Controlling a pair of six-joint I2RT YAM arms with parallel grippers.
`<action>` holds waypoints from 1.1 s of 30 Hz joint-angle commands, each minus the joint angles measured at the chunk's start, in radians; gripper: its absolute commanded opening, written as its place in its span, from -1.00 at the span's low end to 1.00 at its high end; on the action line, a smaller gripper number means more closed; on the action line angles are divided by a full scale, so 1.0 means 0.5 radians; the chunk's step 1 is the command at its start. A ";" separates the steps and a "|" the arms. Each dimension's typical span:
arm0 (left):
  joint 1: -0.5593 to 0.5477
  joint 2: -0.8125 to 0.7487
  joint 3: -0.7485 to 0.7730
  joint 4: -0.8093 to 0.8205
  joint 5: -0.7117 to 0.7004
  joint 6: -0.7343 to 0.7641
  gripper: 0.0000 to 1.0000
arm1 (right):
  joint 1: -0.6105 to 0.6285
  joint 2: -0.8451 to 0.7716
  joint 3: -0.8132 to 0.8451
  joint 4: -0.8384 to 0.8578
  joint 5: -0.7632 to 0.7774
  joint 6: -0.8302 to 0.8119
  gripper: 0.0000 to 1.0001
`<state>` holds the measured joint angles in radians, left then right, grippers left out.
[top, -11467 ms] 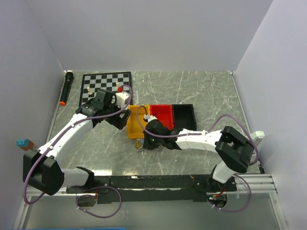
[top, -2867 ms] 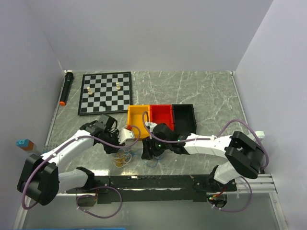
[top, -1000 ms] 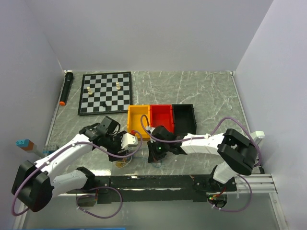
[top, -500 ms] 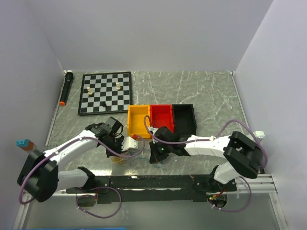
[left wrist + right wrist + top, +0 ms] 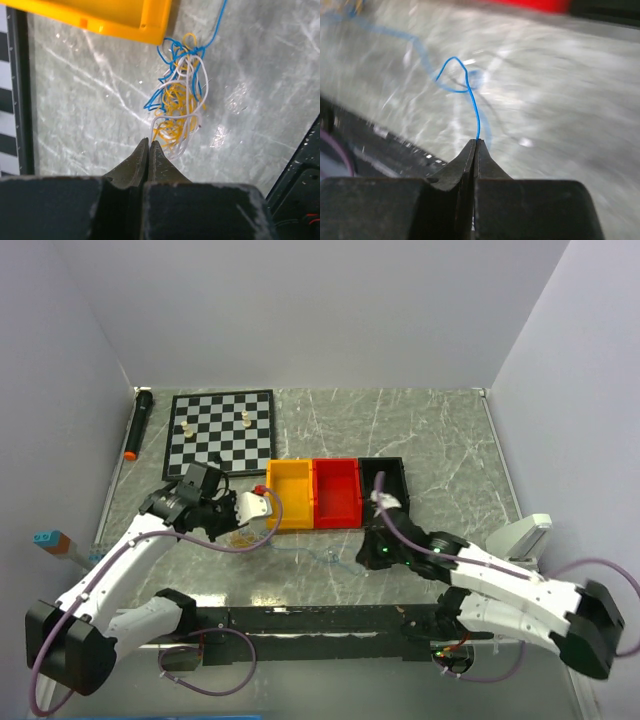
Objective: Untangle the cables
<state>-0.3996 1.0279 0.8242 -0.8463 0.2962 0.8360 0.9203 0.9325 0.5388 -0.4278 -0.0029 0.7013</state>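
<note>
Now we see the arms pull apart: a moment ago only the left gripper was over the knot near the front edge, the right one already off to its right with the blue cable, and the left gripper, wide open a second back, has snapped closed with its tips at the near edge of the tangle. Whether it has actually pinched a white or yellow strand we can't quite tell, since the loops sit right at the tips. The right gripper is clamped on the end of the blue cable and has swung out to the right, in front of the black bin. That draws the blue line out across the table, while the rest of the cables stay bunched just beside the corner of the yellow bin. We'd call that real progress: the blue one is paying out, though its far end is still wound into the white and yellow loops.
</note>
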 commanded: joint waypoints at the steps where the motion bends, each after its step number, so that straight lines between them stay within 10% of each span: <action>1: 0.035 -0.080 -0.037 0.005 -0.110 0.067 -0.99 | -0.076 -0.358 0.027 -0.555 0.474 0.256 -1.00; 8: 0.048 -0.181 -0.081 0.030 -0.084 0.068 -0.99 | -0.098 -0.561 0.147 -1.025 0.822 0.573 -0.91; 12: 0.048 -0.154 -0.029 0.011 0.042 -0.003 -0.99 | -0.049 -0.289 0.232 -0.689 0.546 0.338 -0.39; 23: 0.048 -0.108 -0.071 0.067 0.171 -0.055 -0.99 | 0.163 0.174 0.008 1.145 -0.027 -0.604 0.05; 33: 0.048 -0.083 -0.145 0.134 0.067 -0.077 -0.91 | 0.331 1.024 0.426 1.459 -0.412 -0.666 0.18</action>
<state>-0.3798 0.9768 0.7536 -0.8120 0.3336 0.8139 1.0428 1.3727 0.6830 0.1219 -0.1383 0.4049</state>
